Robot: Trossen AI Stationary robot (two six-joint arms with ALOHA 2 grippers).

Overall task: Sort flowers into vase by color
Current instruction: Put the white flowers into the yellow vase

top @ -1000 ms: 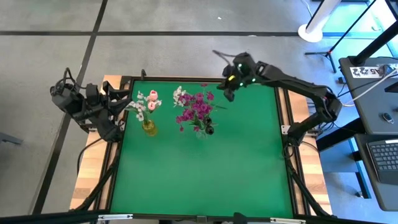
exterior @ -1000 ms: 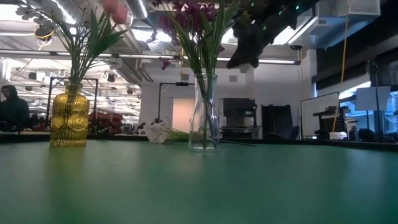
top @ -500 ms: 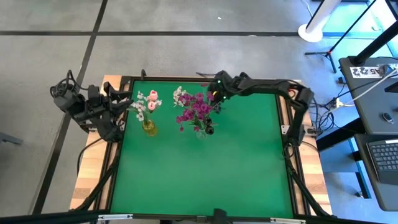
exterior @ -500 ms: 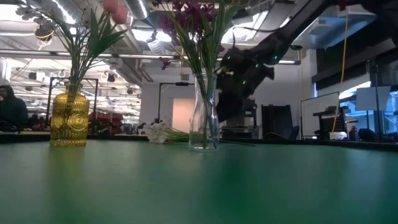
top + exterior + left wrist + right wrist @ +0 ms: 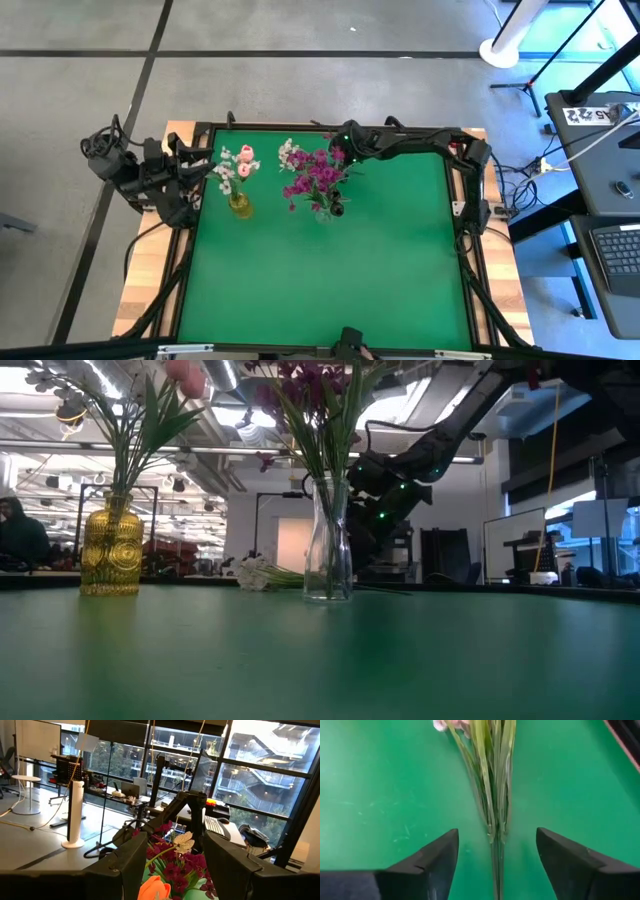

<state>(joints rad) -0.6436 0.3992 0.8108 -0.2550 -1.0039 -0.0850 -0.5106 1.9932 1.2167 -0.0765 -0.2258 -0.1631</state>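
A yellow vase (image 5: 239,205) (image 5: 111,550) holds white and pink flowers (image 5: 233,165). A clear vase (image 5: 322,212) (image 5: 328,545) holds magenta flowers (image 5: 315,175). Near the far edge a pale flower sprig (image 5: 291,152) (image 5: 255,572) lies flat on the table, its green stems (image 5: 494,785) pointing at my right gripper (image 5: 340,152) (image 5: 495,840). That gripper is open and low, one finger on each side of the stems, touching neither. My left gripper (image 5: 192,165) (image 5: 175,865) waits open at the table's left edge, beside the yellow vase.
The green mat (image 5: 330,280) stretches wide toward the near and right edges. The table's far frame rail (image 5: 400,128) runs just behind my right arm. The clear vase stands close to my right gripper on its near side.
My right gripper has swung from high above the table's far side toward the left and down. It now sits low behind the clear vase, over the lying sprig's stems. The vases and flowers have stayed put.
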